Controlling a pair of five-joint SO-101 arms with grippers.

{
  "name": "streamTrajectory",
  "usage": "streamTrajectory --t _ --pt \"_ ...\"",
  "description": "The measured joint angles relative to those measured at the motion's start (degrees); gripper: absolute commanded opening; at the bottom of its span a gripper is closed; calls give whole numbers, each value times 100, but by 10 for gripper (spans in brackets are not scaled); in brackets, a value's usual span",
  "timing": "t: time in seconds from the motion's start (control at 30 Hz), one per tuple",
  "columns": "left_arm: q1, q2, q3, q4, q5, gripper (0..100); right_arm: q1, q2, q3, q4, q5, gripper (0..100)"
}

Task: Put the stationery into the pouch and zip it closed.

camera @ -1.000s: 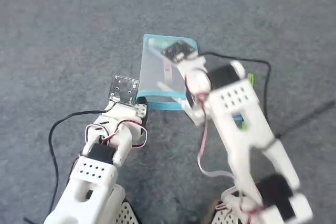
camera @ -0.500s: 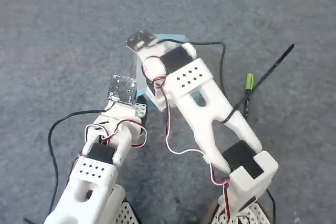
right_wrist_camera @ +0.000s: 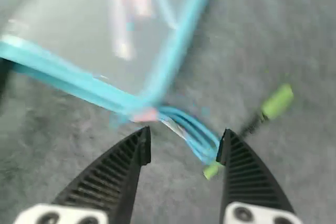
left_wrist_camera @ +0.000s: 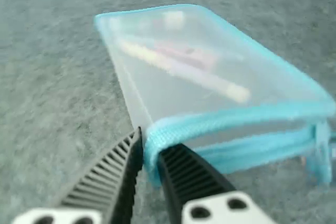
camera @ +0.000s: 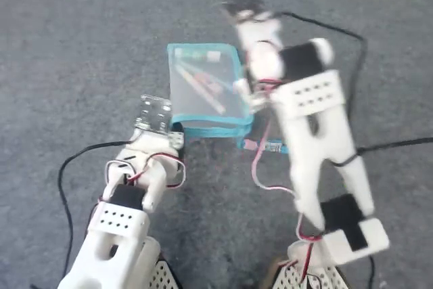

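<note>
Since half a second ago your right arm has swung off the pouch toward the right and far side. The pouch's clear face now lies uncovered in the high view, while your left arm has kept its place.

Reading from left to right:
- **Left arm:** it reaches in from the near left over the grey table.
- **Left gripper:** it is clamped on the pouch's near left corner, with its ribbed fingers pinching the turquoise zipper edge between them.
- **Pouch:** it lies at the middle of the table, clear-walled with a turquoise border. In the left wrist view the two zipper edges along its near side stand apart.
- **Stationery:** several long pieces lie slantwise against the pouch's clear wall, too blurred for you to tell them apart.
- **Blue pieces:** these lie on the table, touching the pouch's near right corner. What they are cannot be told.
- **Right gripper:** it hangs above that same corner, its jaws spread wide with nothing held between them.
- **Green-capped pen:** it lies on the table farther right, outside the pouch, near the corner but apart from it.
</note>
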Motion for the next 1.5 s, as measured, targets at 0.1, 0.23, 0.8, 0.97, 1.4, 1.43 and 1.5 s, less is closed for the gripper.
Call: streamTrajectory --t 0.1,0.23,0.8,0.97,1.4,1.43,1.5 --pt "-246 0 -97 0 149 13 721 -62 1125 -114 18 212" --pt "-62 0 -105 0 149 13 1468 -62 2787 -1099 105 212" --pt "62 0 -105 0 97 13 1820 -62 5521 -3420 167 95" --pt "62 0 -105 0 97 13 1829 -70 5697 -3736 193 52" --pt "62 0 -105 0 97 13 2031 -70 5697 -3754 70 76" --pt "62 0 -105 0 97 13 2092 -70 5697 -3754 -18 102" --pt "62 0 -105 0 97 13 2145 -70 5635 -3754 -149 154"
